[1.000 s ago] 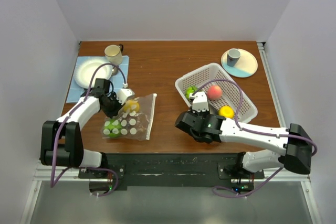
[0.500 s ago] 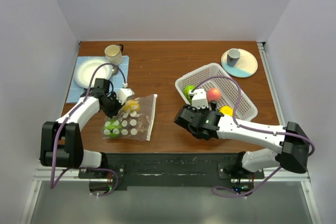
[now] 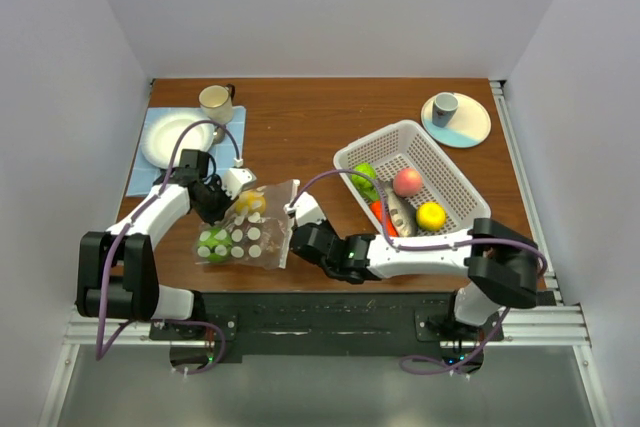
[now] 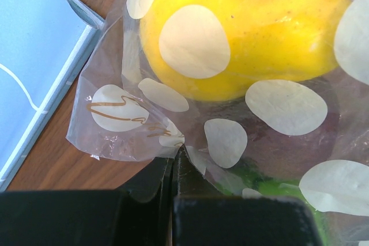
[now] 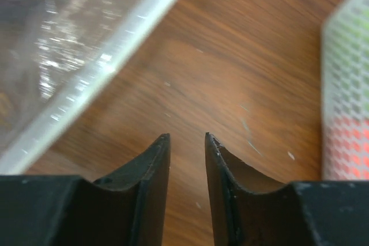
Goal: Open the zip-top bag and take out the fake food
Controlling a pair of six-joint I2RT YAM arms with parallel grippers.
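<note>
The zip-top bag (image 3: 245, 234) lies at the front left of the table with a yellow fruit (image 3: 250, 202) and a green fruit (image 3: 213, 245) inside. My left gripper (image 3: 226, 207) is shut on the bag's far left corner (image 4: 115, 125); the yellow fruit (image 4: 242, 27) fills the left wrist view. My right gripper (image 3: 294, 237) is open and empty, low over the wood just right of the bag's white zip strip (image 5: 104, 67). In the white basket (image 3: 400, 128) lie a green fruit (image 3: 365, 175), a pink fruit (image 3: 406, 182), a yellow fruit (image 3: 431, 215), a carrot (image 3: 383, 217) and a fish (image 3: 400, 215).
A mug (image 3: 216, 102) and a white plate (image 3: 170, 139) on a blue mat (image 3: 143, 175) stand at the back left. A plate (image 3: 470, 127) with a grey cup (image 3: 445, 107) stands at the back right. The basket wall (image 5: 346, 84) shows at the right of the right wrist view.
My right gripper has swung left from the basket to the bag's zip edge. The left gripper and the bag have stayed put.
</note>
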